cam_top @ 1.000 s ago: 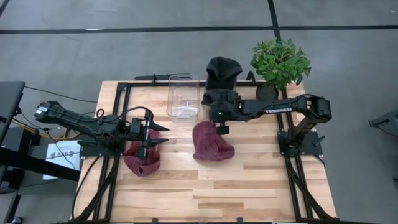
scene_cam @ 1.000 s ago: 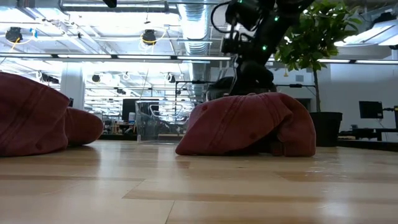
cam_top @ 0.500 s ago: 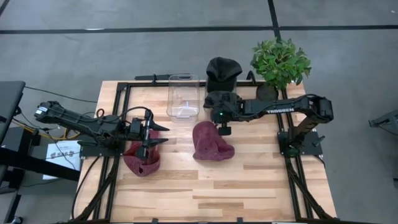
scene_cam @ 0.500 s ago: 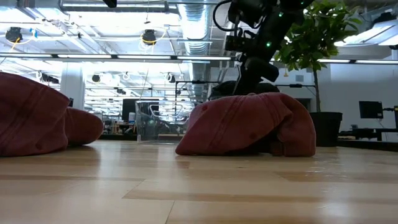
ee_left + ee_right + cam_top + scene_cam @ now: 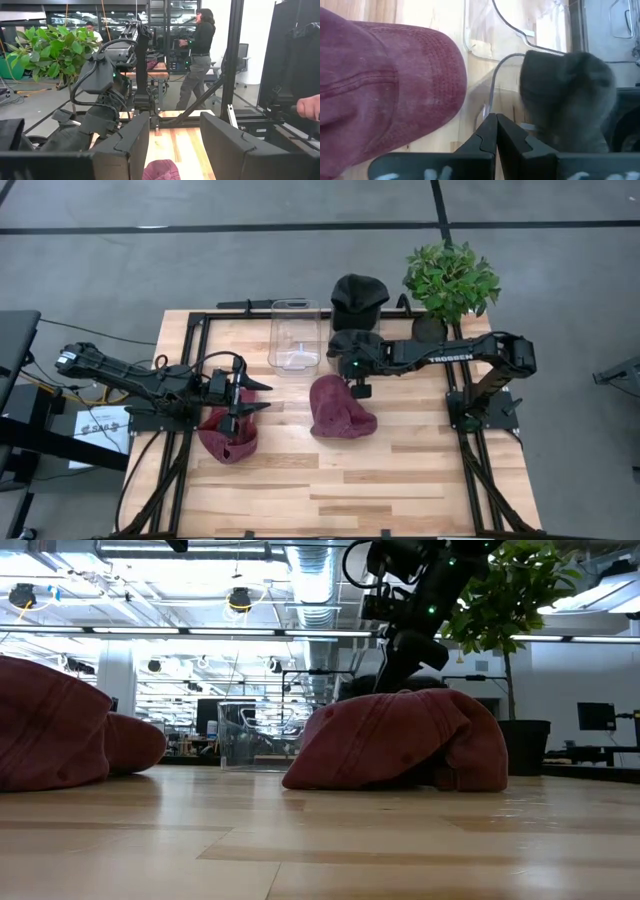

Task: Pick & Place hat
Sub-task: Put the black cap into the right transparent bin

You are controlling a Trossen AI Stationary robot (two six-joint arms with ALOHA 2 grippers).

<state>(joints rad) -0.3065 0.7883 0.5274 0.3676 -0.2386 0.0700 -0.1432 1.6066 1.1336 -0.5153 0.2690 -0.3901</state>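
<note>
- On your left, the left gripper [image 5: 250, 397] hangs with its fingers partly open over a maroon hat [image 5: 226, 436] at the table's [image 5: 400, 480] left edge; the arm covers much of that hat, so you cannot read which way its brim points.
- The clear container [image 5: 295, 333] stands at the back, left of centre.
- At centre lies the second maroon hat [image 5: 340, 410], its long axis running from the back toward the front right.
- The right gripper [image 5: 496, 131] sits just behind it, fingers clenched on nothing.
- A black hat [image 5: 358, 296] rests at the back edge beside the potted plant [image 5: 450, 278]; the arm hides its near side.
</note>
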